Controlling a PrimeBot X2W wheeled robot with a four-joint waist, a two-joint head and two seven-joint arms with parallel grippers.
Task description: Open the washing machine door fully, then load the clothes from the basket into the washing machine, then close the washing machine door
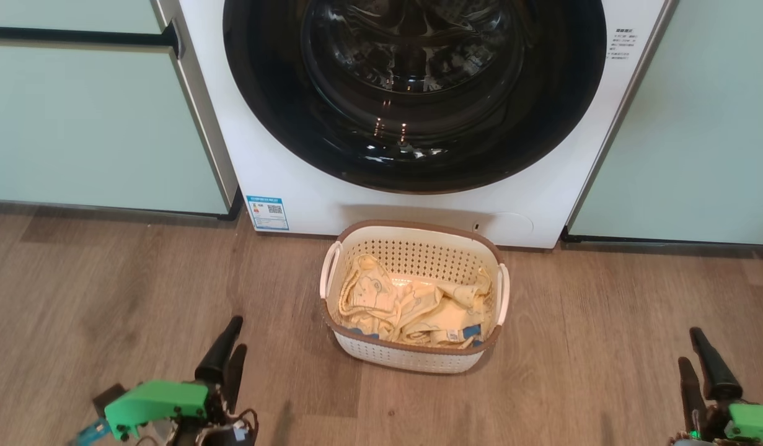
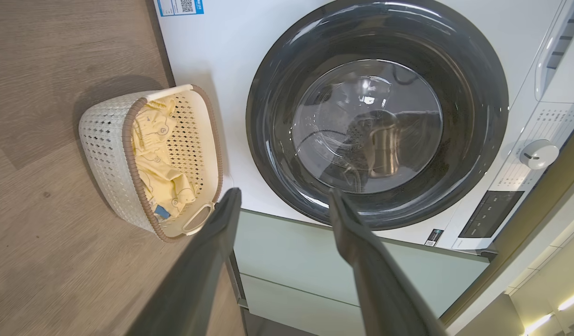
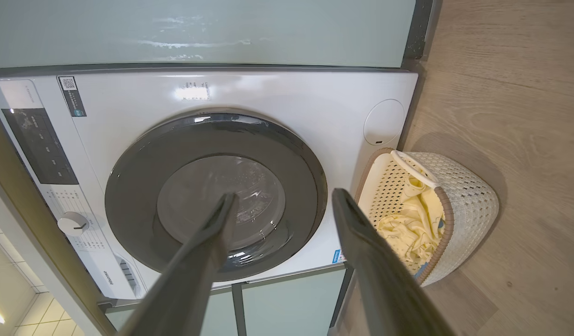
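Observation:
The white washing machine stands ahead with its round black-rimmed washing machine door shut against the front. On the wooden floor just before it sits the cream basket holding pale yellow clothes. My left gripper is low at the left, open and empty, well apart from the basket. At the lower right my right gripper is open and empty too. The left wrist view shows the door, the basket and the clothes. The door and the basket also appear in the right wrist view.
Pale green cabinets flank the machine on the left and on the right. A blue energy sticker and a round service flap mark the machine's lower front. Wooden floor spreads around the basket.

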